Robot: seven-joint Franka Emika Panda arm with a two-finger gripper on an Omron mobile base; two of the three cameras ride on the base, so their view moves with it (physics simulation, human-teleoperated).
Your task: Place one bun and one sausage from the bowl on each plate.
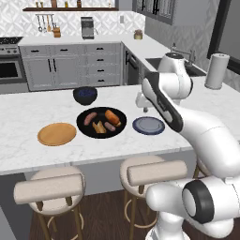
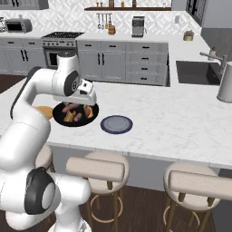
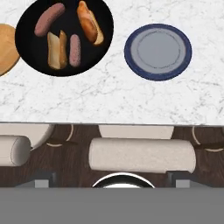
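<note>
We're looking down at the black bowl (image 3: 26,52), both buns and sausages inside. The orange-brown bun (image 3: 89,22) is sitting at 2 o'clock: light, squishy, so we're guessing a gentle mid-length pinch. Can't tell whether the gripper's fingers are spread.

A white marble-veined table (image 3: 131,100) with a smooth, faintly polished top is shown carrying a matt black round bowl (image 3: 26,52), a flat tan plate of grained wood (image 3: 5,50) and a glazed-looking blue-grey plate with a darker rim (image 3: 158,51). Soft crusted bread buns (image 3: 89,22) and smooth-skinned reddish sausages (image 3: 48,19) are seen inside. Stools (image 3: 142,155) are padded in coarse beige cloth.
</note>
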